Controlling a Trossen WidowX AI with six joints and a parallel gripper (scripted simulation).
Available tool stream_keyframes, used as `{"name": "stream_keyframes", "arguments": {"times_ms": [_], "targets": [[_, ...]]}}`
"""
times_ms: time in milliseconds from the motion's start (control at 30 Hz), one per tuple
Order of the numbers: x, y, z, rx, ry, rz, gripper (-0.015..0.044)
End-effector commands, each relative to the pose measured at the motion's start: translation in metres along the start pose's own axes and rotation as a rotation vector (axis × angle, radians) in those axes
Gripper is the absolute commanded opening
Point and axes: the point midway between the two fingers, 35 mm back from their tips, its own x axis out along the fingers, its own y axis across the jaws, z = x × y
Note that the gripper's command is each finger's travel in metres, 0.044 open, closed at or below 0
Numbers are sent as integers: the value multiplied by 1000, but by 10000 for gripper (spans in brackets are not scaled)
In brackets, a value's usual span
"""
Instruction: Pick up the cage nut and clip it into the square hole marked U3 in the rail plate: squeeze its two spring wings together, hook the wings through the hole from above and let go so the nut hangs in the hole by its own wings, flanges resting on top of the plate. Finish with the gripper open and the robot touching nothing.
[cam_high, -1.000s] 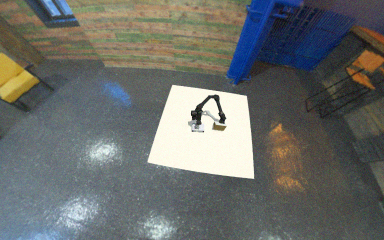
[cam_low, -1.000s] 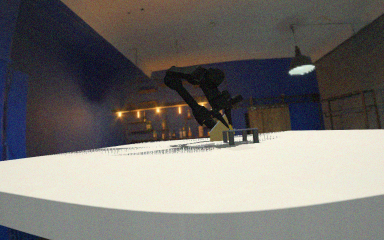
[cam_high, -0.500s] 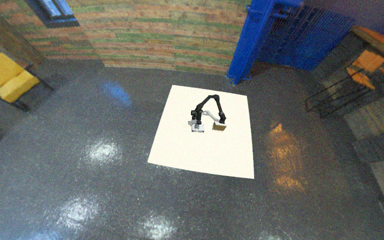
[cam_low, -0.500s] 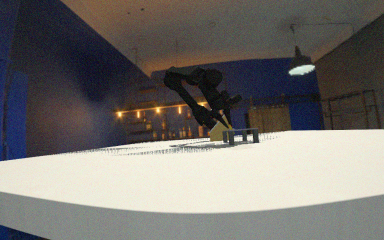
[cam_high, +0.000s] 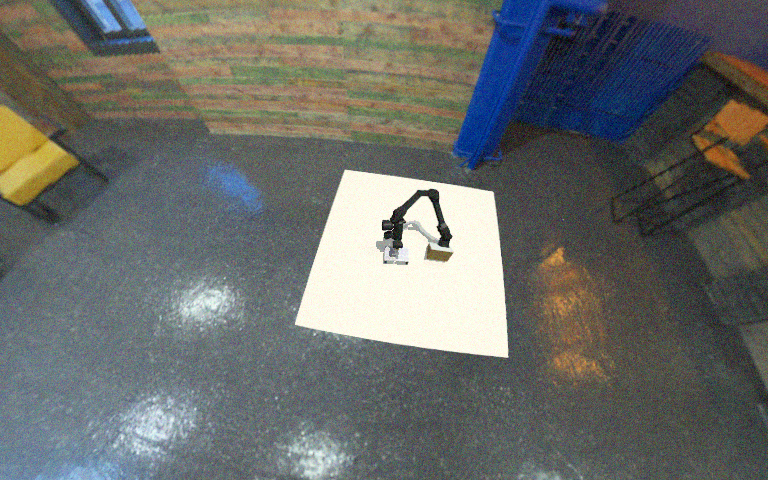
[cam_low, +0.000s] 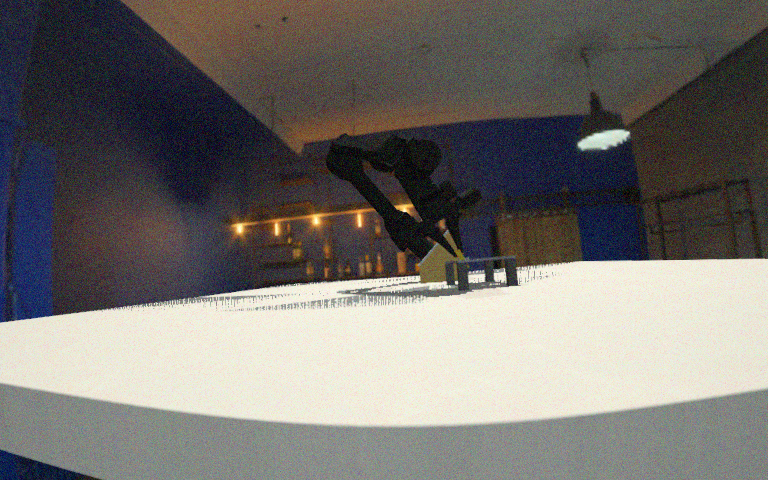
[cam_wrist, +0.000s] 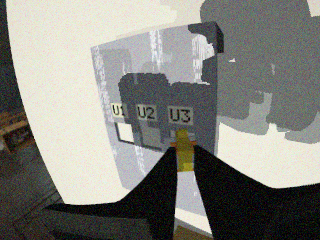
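Note:
The cage nut (cam_wrist: 185, 156) is small and yellow, with orange bits at its sides. My gripper (cam_wrist: 183, 151) (cam_low: 459, 255) is shut on it, one black finger on each side. The grey rail plate (cam_high: 403, 256) (cam_low: 488, 259) (cam_wrist: 112, 67) stands on short legs, with labels U1, U2 and U3. In the wrist view the nut is just below the U3 label (cam_wrist: 180, 115) and covers most of the hole there. Its lower end is hidden, so I cannot tell whether the wings are in the hole. In the exterior view the fingertips are right at the plate's top, at its left end.
A tan block (cam_high: 438, 253) (cam_low: 434, 267) with a sloped top stands beside the rail plate, near the arm's base. The white table top (cam_high: 396, 305) (cam_low: 339, 362) bears everything. The arm arches over from the base, and its shadow falls across the plate.

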Motion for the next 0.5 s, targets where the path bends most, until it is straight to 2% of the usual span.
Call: {"name": "stream_keyframes", "arguments": {"times_ms": [0, 467], "targets": [[0, 0, 0, -4, -1, 12, 29], [0, -2, 0, -4, -1, 37, 29]]}}
